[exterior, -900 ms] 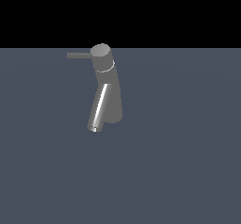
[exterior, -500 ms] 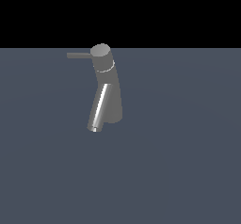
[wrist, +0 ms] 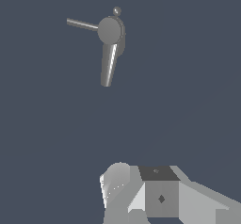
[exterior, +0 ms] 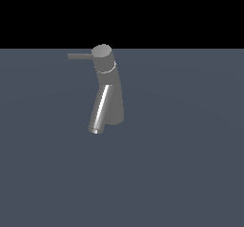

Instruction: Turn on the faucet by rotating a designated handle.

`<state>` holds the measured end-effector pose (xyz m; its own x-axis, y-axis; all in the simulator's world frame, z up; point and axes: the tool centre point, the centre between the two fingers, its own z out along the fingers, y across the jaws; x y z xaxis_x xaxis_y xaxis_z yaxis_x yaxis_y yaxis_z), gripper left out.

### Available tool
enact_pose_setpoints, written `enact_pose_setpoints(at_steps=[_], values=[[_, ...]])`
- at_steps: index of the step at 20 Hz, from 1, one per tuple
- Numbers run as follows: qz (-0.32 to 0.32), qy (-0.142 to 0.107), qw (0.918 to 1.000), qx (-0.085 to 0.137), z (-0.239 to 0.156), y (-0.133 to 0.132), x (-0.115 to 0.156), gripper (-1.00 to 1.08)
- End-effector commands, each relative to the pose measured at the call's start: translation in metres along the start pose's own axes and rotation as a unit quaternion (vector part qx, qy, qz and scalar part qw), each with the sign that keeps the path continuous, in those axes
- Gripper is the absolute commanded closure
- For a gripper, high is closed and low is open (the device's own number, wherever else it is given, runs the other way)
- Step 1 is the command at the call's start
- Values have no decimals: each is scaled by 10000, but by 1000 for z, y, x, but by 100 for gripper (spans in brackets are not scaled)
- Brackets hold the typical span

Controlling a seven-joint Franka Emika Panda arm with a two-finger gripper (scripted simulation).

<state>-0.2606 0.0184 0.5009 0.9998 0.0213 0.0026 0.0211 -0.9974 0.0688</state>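
No writing, brand or label readable on anything in either view.

Faucet [exterior: 110, 95] stands upright on the flat blue-grey table [exterior: 190, 164]; no table edge is clear apart from the far line where it meets the black background, and the faucet stands well in front of that line, somewhat toward the exterior view's left. Tapered dark column, wider at the base, round cap on top.

Spout [exterior: 100, 109]: shiny cylinder slanting down from the column's front, its lower end just above the table.

Handle [exterior: 79, 56]: thin straight rod, level, sticking out of the cap toward the exterior view's left. Wrist view shows it [wrist: 83, 25] as a thin bar off the round cap, with the spout [wrist: 108, 65] running off at roughly a right angle to it. A small round knob [wrist: 116, 11] shows beside the cap on the side away from the spout.

Arm: not seen in the exterior view. In the wrist view only pale grey blocky parts of the hand [wrist: 155, 195] show at the frame's border, well apart from the faucet [wrist: 112, 32], touching nothing. Fingertips not seen, so cannot tell whether the hand is spread or clenched.
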Motion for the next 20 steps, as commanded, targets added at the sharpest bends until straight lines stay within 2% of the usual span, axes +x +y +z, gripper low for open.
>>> enact_pose_setpoints(at_steps=[1,11,15,20], values=[[86,64,9999,9,-1,-4,3,108],[852,584,9946,124,-10,-40,27,108],[1329,869,9871,218,-13,-62,43,108],[1954,1196,9727,367,-11,-88,67,108]])
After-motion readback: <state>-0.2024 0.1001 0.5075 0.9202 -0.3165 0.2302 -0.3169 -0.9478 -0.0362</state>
